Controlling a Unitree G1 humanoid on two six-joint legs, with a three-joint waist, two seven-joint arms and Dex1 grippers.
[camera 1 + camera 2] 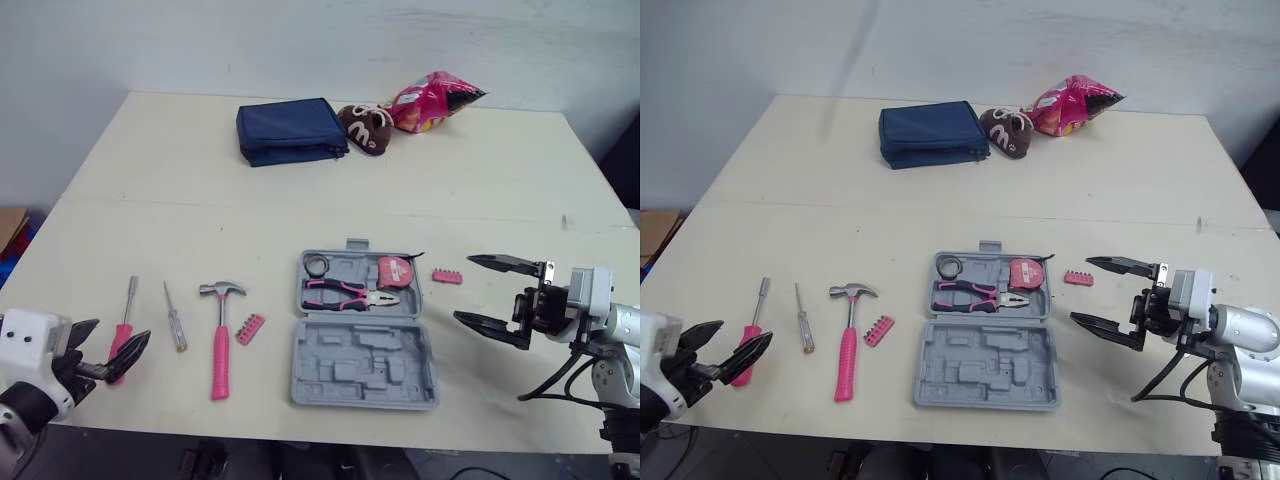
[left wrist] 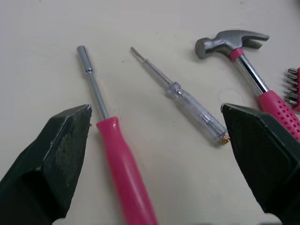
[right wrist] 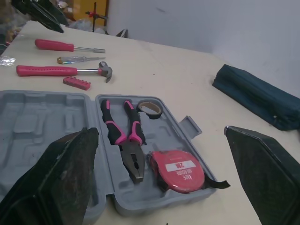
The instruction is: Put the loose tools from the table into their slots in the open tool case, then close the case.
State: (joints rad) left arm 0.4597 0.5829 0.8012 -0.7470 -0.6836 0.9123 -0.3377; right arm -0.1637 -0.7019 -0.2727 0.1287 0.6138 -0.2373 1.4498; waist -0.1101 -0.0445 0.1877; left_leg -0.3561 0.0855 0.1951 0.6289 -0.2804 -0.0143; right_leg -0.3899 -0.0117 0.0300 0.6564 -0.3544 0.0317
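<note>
Hovering spread, left claw [image 1: 112,338] flanks the nut driver [image 2: 117,154]; right claw [image 1: 464,288], spread, faces the cased pliers [image 3: 124,140].

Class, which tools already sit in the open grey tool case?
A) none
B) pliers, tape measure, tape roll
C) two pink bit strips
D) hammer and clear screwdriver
B: the pink-and-black pliers, round pink tape measure and small dark tape roll lie inside the open grey plastic tool case; the pink-handled hammer lies outside it.
</note>
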